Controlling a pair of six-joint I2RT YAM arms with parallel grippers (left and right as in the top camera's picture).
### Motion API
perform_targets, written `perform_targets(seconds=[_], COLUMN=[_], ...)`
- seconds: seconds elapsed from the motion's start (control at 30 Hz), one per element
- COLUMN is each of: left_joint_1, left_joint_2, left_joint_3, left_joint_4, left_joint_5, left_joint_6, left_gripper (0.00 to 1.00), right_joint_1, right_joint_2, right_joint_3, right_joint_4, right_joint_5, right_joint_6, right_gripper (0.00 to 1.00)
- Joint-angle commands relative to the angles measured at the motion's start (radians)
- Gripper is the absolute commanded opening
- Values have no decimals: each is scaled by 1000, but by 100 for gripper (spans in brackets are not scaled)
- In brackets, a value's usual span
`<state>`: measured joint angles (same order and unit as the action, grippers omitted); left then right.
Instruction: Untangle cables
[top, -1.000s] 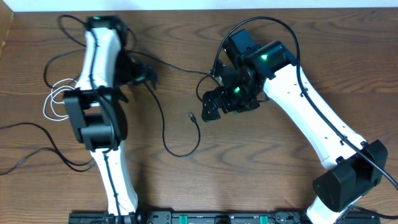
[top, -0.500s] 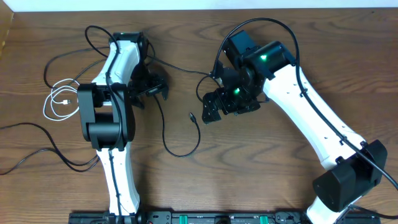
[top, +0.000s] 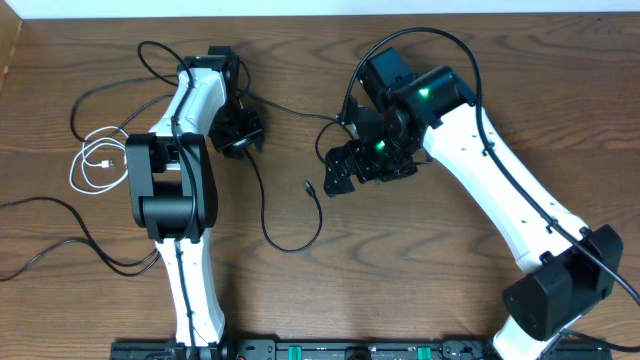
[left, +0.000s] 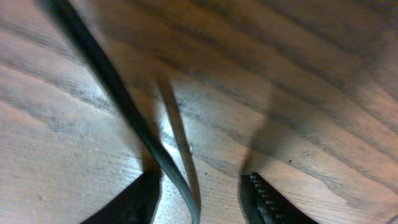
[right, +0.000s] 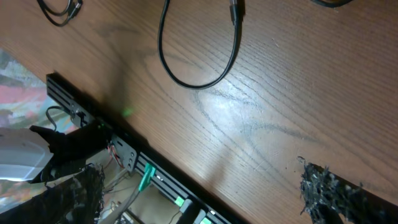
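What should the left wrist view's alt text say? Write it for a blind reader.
A thin black cable runs diagonally from the top left down between the left pincer's two dark fingertips, which stand apart at the bottom edge, not closed on it. Behind is the wooden table, seen close up.
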<state>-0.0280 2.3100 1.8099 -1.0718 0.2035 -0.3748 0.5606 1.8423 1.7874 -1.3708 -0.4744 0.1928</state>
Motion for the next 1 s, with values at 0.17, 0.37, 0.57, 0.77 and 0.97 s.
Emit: perform_targets(seconds=[0.17, 0.37, 0.57, 0.77, 0.97], left_joint_1=[2, 56, 152, 212, 280], left_joint_2=[2, -24, -98, -158, -130], left_joint_3=[0, 145, 403, 439, 409], left_joint_4=[34, 12, -14, 139, 140], left_joint_5=[15, 122, 127, -12, -170], left_joint_6=[-2, -6, -50, -50, -42], left_gripper=[8, 7, 8, 8, 90], right_joint_1=[4, 4, 4, 4, 4], right_joint_2=[0, 0, 0, 0, 0], right_joint_3=[-3, -3, -3, -3, -3], right_joint_4=[10, 14, 29, 32, 25], right_joint_5=[-2, -2, -2, -2, -2], right_joint_6=[-7, -7, -7, -7, -7], right_gripper=[99, 99, 99, 99, 99])
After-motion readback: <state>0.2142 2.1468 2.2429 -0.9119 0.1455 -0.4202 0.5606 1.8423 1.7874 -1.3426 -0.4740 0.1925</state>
